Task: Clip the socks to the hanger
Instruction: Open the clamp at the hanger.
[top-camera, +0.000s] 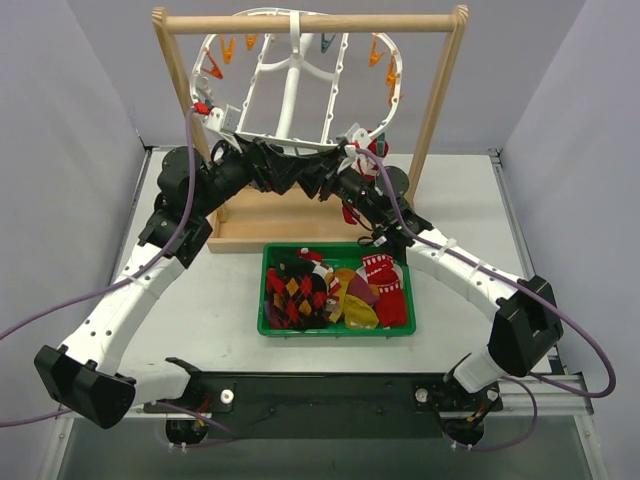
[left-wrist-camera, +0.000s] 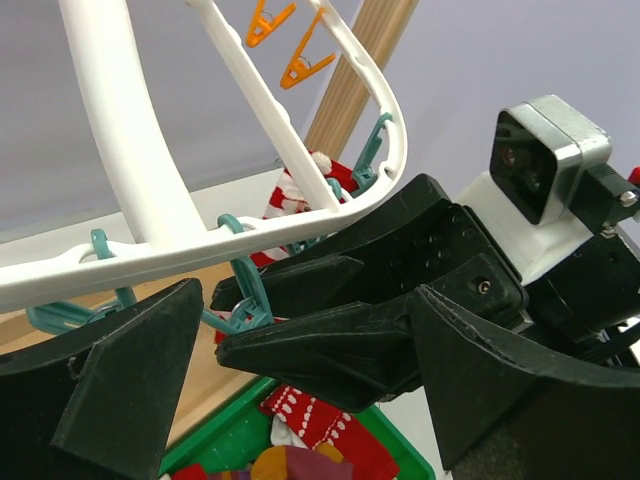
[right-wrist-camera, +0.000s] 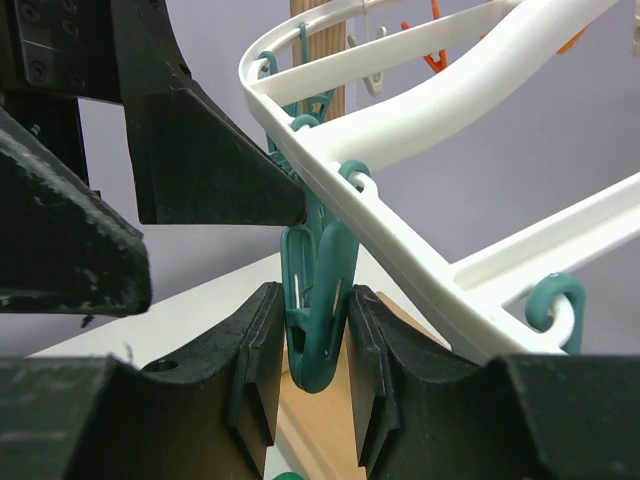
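Hanging vertically, teal clip (right-wrist-camera: 318, 300) sits in right fingers (right-wrist-camera: 262, 372).

Tally for this frame set. desk (top-camera: 215, 315): 1. Arms: 2, the left arm (top-camera: 140, 290) and the right arm (top-camera: 470, 270), one tool apiece, so left tool (left-wrist-camera: 305, 300) plus right tool (right-wrist-camera: 318, 350) makes 2. wooden rack (top-camera: 310, 22): 1. hanger (top-camera: 290, 90): 1. green bin (top-camera: 330, 332): 1. orange clip (top-camera: 228, 50): at least 5 in the overhead view. teal clip (right-wrist-camera: 320, 270): at least 3 (others may be hidden behind the arms, so no firm total). striped sock (left-wrist-camera: 300, 195) on the hanger: 1. socks (top-camera: 300, 295) in the bin: several, overlapping, so the exact number cannot be told.
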